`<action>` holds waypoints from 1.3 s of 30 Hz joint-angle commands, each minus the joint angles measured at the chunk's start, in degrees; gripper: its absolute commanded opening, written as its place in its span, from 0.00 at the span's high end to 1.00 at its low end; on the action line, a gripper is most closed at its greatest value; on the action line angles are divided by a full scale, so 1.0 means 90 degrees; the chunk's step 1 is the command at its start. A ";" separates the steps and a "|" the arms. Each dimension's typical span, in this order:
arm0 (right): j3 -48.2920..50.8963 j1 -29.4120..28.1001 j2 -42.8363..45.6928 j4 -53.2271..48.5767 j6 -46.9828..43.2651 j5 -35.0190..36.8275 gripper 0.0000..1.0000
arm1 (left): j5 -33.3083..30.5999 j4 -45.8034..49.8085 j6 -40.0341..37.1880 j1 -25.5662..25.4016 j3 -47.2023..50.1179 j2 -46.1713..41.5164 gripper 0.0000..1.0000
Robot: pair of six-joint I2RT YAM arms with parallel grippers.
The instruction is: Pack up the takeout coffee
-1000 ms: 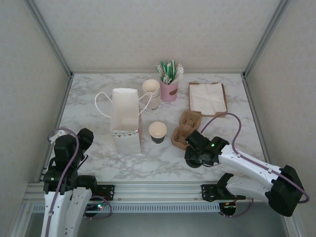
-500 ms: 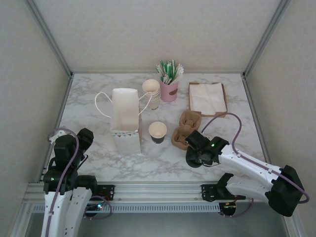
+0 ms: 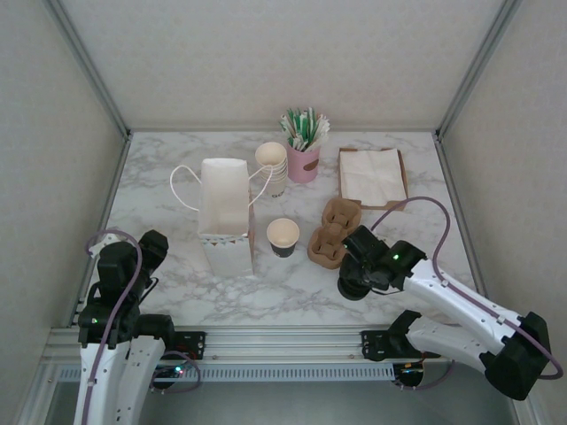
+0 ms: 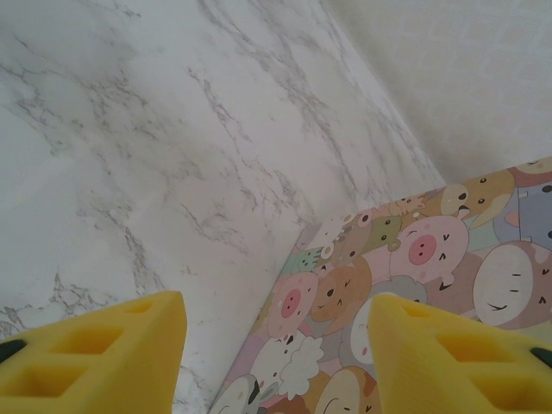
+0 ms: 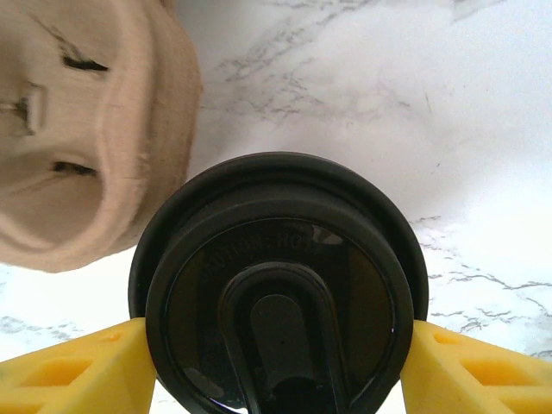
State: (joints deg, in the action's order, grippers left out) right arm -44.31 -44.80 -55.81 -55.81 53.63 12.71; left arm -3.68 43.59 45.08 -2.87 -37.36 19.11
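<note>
Nearest, along the front rail (image 3: pixel 283 341): both arm bases, then a strip of bare marble surface (image 3: pixel 283 301) with room to sweep sideways. At near left, raised over its own base, left gripper (image 4: pixel 276 362), jaws apart with nothing between, angled over bare marble next to the cartoon-pig printed side of the paper bag. At near right, right gripper (image 5: pixel 278 379) low over the surface, jaws closed against opposite sides of a black lid (image 5: pixel 276 250). Faint raised lettering on top, seemingly "CAUTION HOT". Under that lid: cannot tell. Just beyond and to the left of the lid, very close, a brown pulp cup tray (image 3: pixel 330 232), closing off that side. Further left, apart from the tray, the takeout coffee cup (image 3: pixel 283 235), upright, uncapped, dark around the lower half, just beside the white paper bag (image 3: pixel 224 208). Bag upright, mouth open, handles splayed, a band of small coloured triangles along the top of its front. Behind these, a stack of cream cups (image 3: pixel 272 164), a pink holder (image 3: pixel 303 164) of green-and-white packets, and white napkins (image 3: pixel 372 175) on a brown mat at far right. Enclosure walls on three sides; widest open marble at far left and mid left.
</note>
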 commanded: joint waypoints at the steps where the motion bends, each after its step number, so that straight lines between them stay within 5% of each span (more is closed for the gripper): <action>1: -0.0700 0.0038 0.0079 -0.0482 -0.0463 0.0291 0.31 | -0.0058 0.0039 0.0031 0.0047 -0.0008 -0.0005 0.42; 15: -0.4199 -0.0772 -0.3173 -0.0130 -0.2727 -0.0549 0.31 | 0.0008 0.0301 -0.0023 0.0049 -0.0094 -0.0015 0.42; 26: -0.5217 -0.0880 -0.4713 -0.0308 -0.2823 -0.0617 0.31 | -0.0030 0.0371 -0.0113 0.0046 -0.0126 -0.0009 0.42; 39: -0.5705 -0.0930 -0.5352 -0.0573 -0.2853 -0.0458 0.31 | -0.0074 0.0372 -0.0173 0.0046 -0.0101 0.0002 0.41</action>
State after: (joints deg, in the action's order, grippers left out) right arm -93.60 -52.18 -102.67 -58.43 29.06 7.51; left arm -3.57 45.32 44.36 -2.87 -37.39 19.27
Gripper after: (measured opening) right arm 0.692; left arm 0.586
